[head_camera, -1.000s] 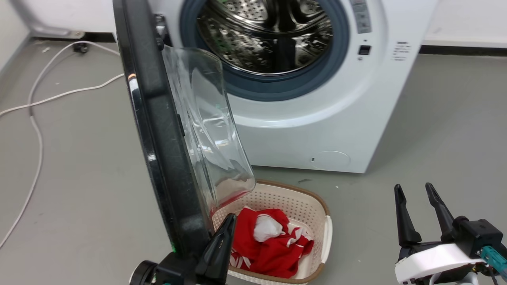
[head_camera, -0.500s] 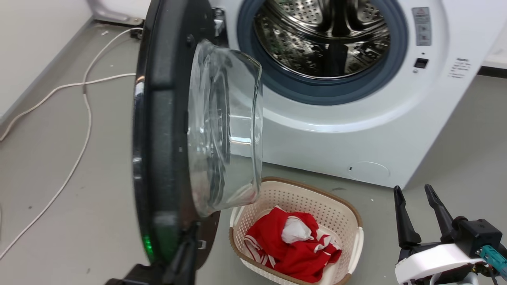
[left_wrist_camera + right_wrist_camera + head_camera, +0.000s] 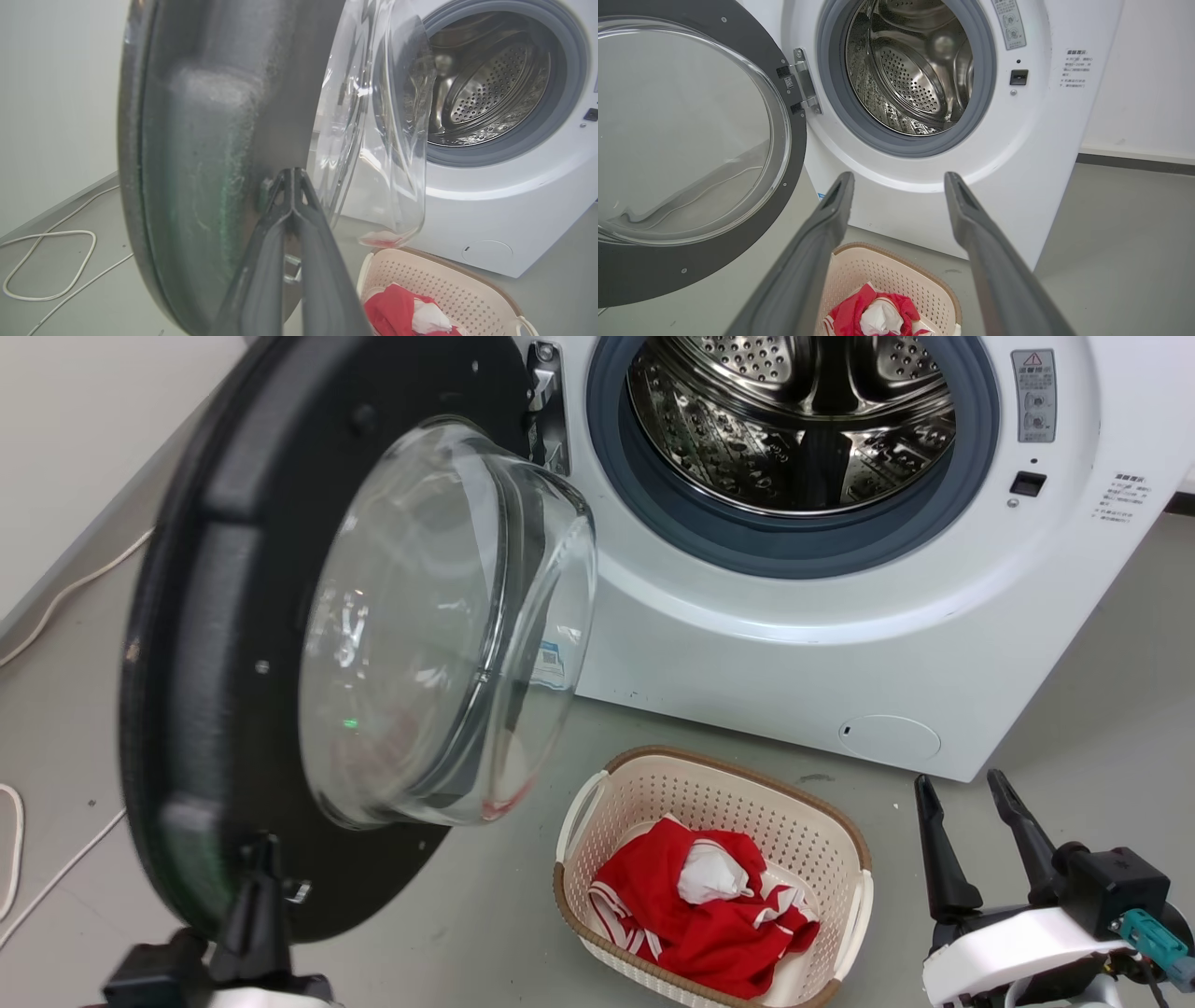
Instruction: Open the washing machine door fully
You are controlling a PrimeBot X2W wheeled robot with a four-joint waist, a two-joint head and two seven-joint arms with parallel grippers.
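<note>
My right gripper (image 3: 962, 782) has two long black fingers (image 3: 941, 859) tapering to blunt points, seated in a glossy white curved shell (image 3: 1008, 947). A black boxy block (image 3: 1111, 891) sits behind it with a teal connector (image 3: 1144, 931) at its side. On my wrist cameras the fingers look matte dark grey with a shallow slot near each tip, and my left gripper (image 3: 264, 854) has the same dark fingers on a black base.
</note>
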